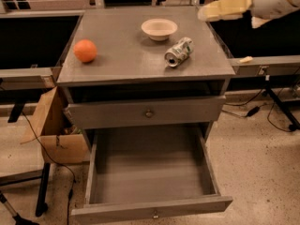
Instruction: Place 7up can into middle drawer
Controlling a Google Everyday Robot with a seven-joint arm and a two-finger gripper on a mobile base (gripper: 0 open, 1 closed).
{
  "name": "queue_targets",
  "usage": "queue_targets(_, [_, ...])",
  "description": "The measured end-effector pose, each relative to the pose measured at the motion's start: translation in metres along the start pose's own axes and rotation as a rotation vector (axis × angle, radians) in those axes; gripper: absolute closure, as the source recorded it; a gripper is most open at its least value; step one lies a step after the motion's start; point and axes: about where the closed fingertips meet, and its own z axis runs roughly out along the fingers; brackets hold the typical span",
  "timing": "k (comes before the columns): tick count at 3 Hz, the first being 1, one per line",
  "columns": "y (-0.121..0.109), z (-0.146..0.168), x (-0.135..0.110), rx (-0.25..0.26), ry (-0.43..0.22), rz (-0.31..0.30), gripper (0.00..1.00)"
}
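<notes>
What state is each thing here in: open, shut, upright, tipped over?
7up can: lying on its side on the cabinet top.
Middle drawer: pulled out, empty.
Drawer above: pushed in.
Bowl: upright, empty.
Orange: whole, resting on the top.
Pincer: in the air by the right rear corner, away from the can.

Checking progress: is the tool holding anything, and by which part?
Nothing is held. The tool hovers at upper right, apart from the 7up can, which lies on its side on the cabinet top.
</notes>
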Motion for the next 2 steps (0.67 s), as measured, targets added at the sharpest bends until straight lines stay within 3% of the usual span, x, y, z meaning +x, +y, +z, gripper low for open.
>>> queue_targets(1, [0.013,0.029,-0.002,0.025,0.046,0.073,0.0])
queue_targets(2, [0.039,0.053,-0.003,0.048,0.04,0.134,0.0])
